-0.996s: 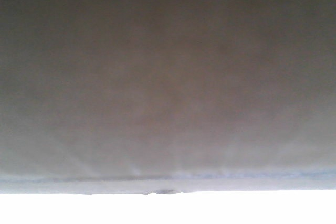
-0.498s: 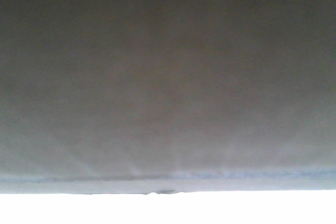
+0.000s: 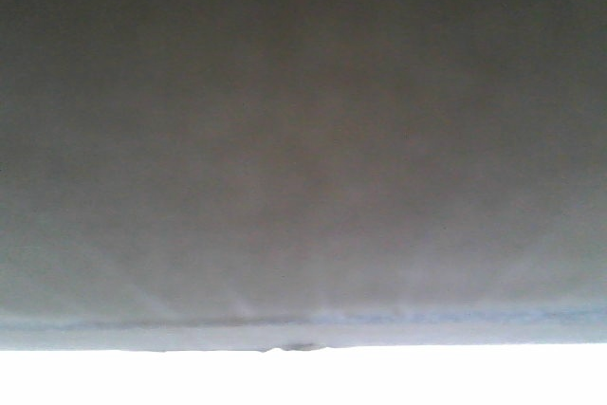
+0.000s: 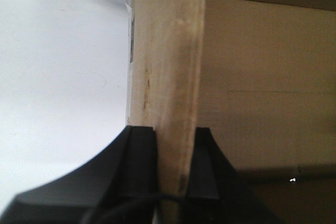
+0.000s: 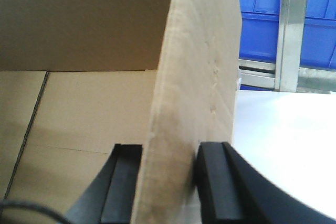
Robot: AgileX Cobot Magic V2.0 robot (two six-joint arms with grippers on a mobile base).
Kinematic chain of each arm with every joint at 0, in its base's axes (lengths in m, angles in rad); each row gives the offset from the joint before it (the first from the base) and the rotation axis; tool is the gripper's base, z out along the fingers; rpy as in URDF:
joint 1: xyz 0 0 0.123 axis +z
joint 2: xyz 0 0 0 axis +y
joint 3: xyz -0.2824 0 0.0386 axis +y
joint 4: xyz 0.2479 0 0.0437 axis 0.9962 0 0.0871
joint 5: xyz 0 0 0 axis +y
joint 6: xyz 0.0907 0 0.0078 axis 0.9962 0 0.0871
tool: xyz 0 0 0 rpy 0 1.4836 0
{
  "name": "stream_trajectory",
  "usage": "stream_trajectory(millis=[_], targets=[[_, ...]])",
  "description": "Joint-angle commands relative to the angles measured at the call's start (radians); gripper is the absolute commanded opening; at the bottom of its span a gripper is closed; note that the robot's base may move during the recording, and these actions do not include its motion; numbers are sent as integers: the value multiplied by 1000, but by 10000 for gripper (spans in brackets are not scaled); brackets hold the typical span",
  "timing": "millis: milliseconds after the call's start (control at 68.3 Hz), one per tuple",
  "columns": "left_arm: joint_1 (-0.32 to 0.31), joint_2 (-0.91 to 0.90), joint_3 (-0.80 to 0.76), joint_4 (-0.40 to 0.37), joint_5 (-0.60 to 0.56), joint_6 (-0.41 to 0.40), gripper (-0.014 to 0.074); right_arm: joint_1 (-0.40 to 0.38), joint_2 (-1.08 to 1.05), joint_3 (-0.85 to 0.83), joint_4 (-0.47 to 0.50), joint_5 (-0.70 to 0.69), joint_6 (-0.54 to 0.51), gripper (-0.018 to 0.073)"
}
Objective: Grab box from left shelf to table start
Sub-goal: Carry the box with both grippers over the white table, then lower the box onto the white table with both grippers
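two grippers each pinch an upright cardboard wall of the box (image 4: 168,51). the left gripper (image 4: 176,156) has its black jaws closed on both faces of a raw-edged panel that rises straight ahead of them. the right gripper (image 5: 170,182) is clamped the same way on another panel. on the side of each pair of jaws that faces the other gripper lies the box's open brown interior, crossed by fold lines. on the outer side of each pair spreads a plain white bench (image 5: 283,145), seemingly below the box. the front view shows only a blurred grey-brown surface above a bright white strip, perhaps the box held close, though that cannot be told. by this reading the box is clear of the left shelf, which cannot be made out, and is being carried or lowered. the next move calls for both arms to descend level and together, releasing only once the base rests on the bench. beyond the right jaws stand blue crates (image 5: 262,14) and a silvery metal post (image 5: 291,30).
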Motion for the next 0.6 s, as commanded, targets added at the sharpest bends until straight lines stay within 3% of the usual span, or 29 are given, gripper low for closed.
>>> stream_trajectory(millis=[0,308,586], targets=[[-10,6,-36,-33,-170,-31,-99,-1,20,-25,-60,-119,-3,58],[-10,23,-36,-44,-206,-31,-99,-1,38,-25,-62,-110,-3,58],[-10,322,-126,112,-219,-31,-99,26,379,-90,-60,-80,-2,58]])
